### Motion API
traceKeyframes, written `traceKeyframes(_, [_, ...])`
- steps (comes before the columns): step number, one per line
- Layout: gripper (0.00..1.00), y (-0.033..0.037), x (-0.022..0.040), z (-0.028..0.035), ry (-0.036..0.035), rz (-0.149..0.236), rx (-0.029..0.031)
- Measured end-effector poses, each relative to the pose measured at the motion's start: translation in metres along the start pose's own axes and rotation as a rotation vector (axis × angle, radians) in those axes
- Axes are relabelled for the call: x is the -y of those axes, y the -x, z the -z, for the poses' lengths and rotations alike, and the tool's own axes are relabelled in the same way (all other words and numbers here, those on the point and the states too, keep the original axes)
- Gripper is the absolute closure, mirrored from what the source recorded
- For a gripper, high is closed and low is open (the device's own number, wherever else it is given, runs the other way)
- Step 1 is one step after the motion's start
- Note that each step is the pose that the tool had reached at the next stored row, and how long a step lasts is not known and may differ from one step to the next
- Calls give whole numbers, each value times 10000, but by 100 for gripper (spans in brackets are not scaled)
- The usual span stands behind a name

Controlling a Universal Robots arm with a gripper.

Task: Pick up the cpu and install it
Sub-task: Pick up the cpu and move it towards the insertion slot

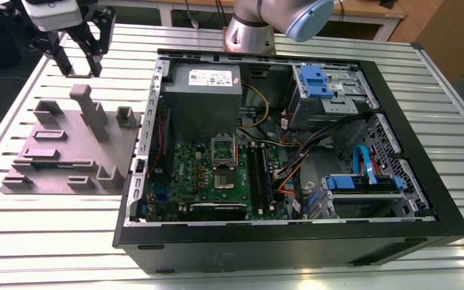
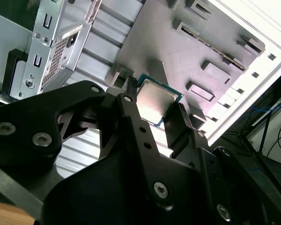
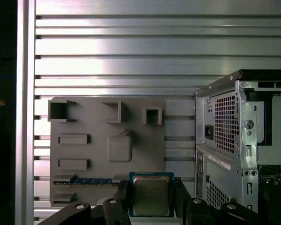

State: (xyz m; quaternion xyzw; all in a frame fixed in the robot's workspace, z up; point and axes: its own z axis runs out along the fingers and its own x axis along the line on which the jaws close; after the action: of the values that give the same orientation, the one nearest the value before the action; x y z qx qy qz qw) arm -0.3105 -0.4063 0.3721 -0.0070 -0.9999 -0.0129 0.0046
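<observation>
Clamped by two opposite edges: the cpu (image 3: 151,196), a small flat square with a silvery metal lid and a green rim, lid turned to the camera in both wrist views. Pinched there by the black gripper (image 2: 155,107), closed on it, one finger (image 2: 133,110) against each side. Likely very light and rigid, so little squeeze needed. Smooth lid and thin edges judged slippery, hence prone to tilting or sliding out if jolted. Underside contacts and the socket's pins presumably delicate: best taken by the edges only, as here, kept level and never pressed down hard. Held in the air near the grey plastic fixture block (image 3: 107,150) with its upright posts and pockets, apart from it and resting in none of its recesses. Beside that block, the open computer case (image 1: 296,229), lying on its side on the slatted aluminium table (image 1: 55,241). Inside the case, the green motherboard (image 1: 203,175) with its silver socket frame (image 1: 222,162), well apart from the gripper, which is over toward the exterior view's upper left
</observation>
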Motion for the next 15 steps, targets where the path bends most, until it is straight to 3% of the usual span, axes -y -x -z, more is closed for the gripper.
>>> traceKeyframes(7, [53, 21, 0, 0, 0, 0, 0])
traceKeyframes(15, [53, 94, -1, -1, 0, 0, 0])
